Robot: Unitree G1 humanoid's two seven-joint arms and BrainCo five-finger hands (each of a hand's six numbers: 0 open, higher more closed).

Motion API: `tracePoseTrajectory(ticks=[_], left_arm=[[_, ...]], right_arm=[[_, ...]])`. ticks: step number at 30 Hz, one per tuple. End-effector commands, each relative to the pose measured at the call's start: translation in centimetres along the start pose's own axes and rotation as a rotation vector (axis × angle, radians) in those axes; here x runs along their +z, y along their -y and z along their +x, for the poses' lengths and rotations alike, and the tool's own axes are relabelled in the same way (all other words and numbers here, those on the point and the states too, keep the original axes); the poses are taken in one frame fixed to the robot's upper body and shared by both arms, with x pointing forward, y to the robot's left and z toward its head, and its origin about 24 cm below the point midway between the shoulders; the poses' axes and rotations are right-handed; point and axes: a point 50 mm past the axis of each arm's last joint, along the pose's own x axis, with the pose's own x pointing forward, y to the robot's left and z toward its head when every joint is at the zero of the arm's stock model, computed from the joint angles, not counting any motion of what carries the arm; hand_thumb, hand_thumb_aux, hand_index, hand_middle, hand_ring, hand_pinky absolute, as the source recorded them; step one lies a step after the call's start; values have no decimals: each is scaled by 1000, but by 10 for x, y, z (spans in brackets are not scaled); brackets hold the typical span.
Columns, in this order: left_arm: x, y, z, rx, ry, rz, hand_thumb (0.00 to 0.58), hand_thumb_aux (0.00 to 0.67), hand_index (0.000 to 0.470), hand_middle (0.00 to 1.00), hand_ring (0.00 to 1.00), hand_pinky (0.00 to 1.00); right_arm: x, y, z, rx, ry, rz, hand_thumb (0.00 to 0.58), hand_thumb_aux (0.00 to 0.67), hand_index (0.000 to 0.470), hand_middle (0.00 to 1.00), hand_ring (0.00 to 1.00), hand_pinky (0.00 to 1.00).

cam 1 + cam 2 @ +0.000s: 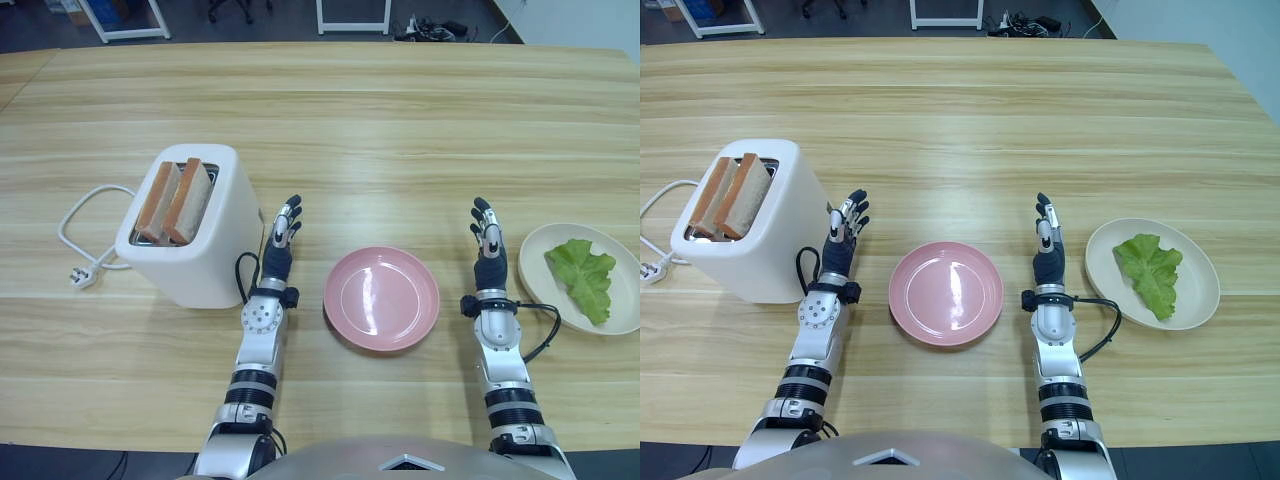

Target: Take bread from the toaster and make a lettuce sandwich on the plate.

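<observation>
my left robot hand, fingers apart, beside white boxy toaster holding tan bread slices, right robot hand likewise, round pink plate between

Wooden table, white plug at left

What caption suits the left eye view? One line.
Open left hand and right hand flank the pink plate; bread in the toaster, lettuce on the cream plate.

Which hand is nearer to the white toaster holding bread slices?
Left. The left hand is close beside the white toaster; the right hand is farther, past the round pink plate.
</observation>
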Motion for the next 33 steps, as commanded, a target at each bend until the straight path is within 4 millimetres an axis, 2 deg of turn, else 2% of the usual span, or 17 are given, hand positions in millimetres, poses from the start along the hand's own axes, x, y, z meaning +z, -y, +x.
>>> tracePoseTrajectory(ticks=[1, 15, 18, 20, 22, 25, 26, 30, 33], left_arm=[[-8, 3, -5, -8, -45, -12, 0, 0, 0, 0, 0, 0], [-14, 6, -4, -26, -68, -14, 0, 0, 0, 0, 0, 0], [-2, 7, -5, -55, -15, -18, 0, 0, 0, 0, 0, 0], [24, 11, -7, -115, 99, 13, 0, 0, 0, 0, 0, 0], [67, 13, -14, -187, 258, 1, 0, 0, 0, 0, 0, 0], [138, 5, -40, -291, 523, 25, 0, 0, 0, 0, 0, 0], [156, -1, -52, -338, 603, 55, 0, 0, 0, 0, 0, 0], [196, -34, -77, -346, 718, 207, 0, 0, 0, 0, 0, 0], [220, -70, -87, -192, 748, 379, 0, 0, 0, 0, 0, 0]], right_arm=[[-1, -1, -3, 8, -10, -6, 0, 0, 0, 0, 0, 0], [-1, -4, -3, 17, -12, -9, 0, 0, 0, 0, 0, 0], [-3, -5, -3, 16, -17, -7, 0, 0, 0, 0, 0, 0], [-6, -5, -2, 13, -32, -3, 0, 0, 0, 0, 0, 0], [-11, -9, 0, 18, -50, 1, 0, 0, 0, 0, 0, 0], [-18, -20, 5, 42, -81, 6, 0, 0, 0, 0, 0, 0], [-21, -24, 7, 52, -93, 9, 0, 0, 0, 0, 0, 0], [-26, -37, 13, 74, -118, 17, 0, 0, 0, 0, 0, 0], [-29, -39, 13, 65, -125, 19, 0, 0, 0, 0, 0, 0]])
